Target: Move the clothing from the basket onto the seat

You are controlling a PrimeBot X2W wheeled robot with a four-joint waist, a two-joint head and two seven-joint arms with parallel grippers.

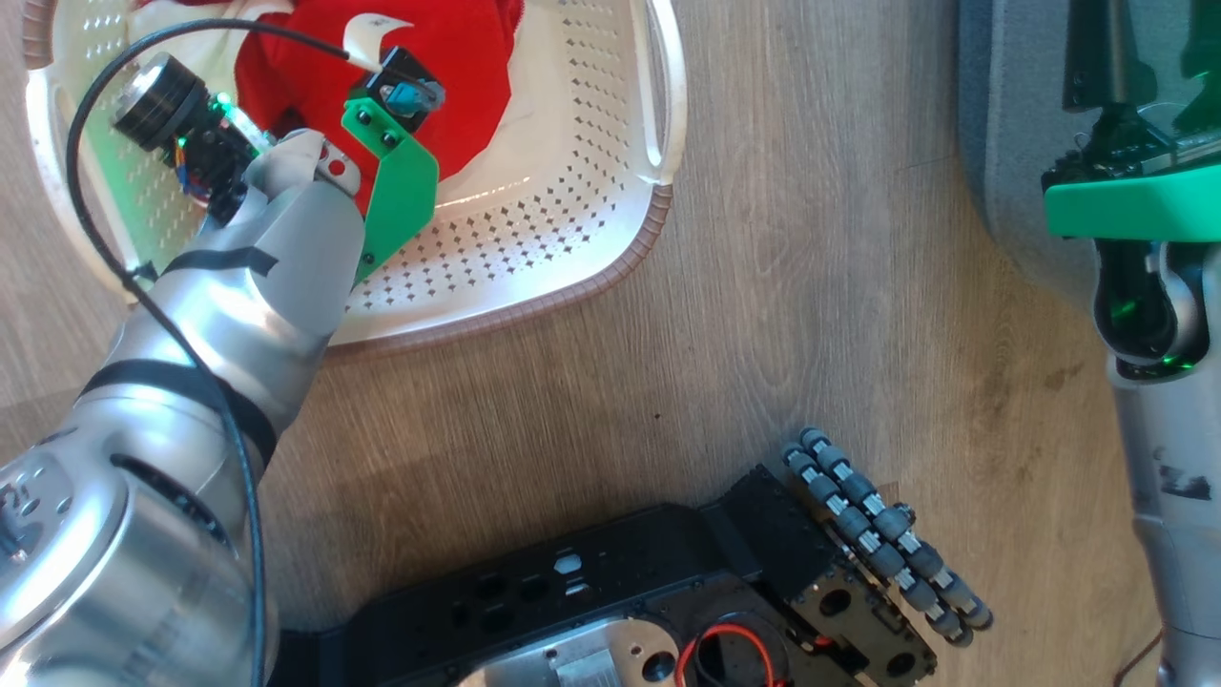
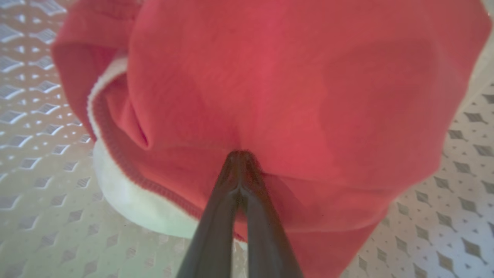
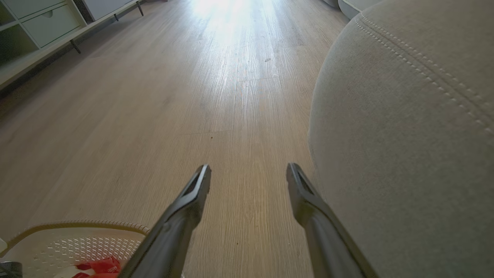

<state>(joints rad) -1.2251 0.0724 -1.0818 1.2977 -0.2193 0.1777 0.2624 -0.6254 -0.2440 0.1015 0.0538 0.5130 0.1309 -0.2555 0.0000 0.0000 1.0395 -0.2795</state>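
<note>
The left claw is seen pressed together on a fold of the red garment, which is found inside the basket set on the wooden floor. The right claw is held wide, nothing between its fingers, just beside the grey seat.

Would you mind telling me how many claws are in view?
2. The left claw is shut on the clothing inside the basket; the right claw hangs open over the floor beside the seat.
</note>
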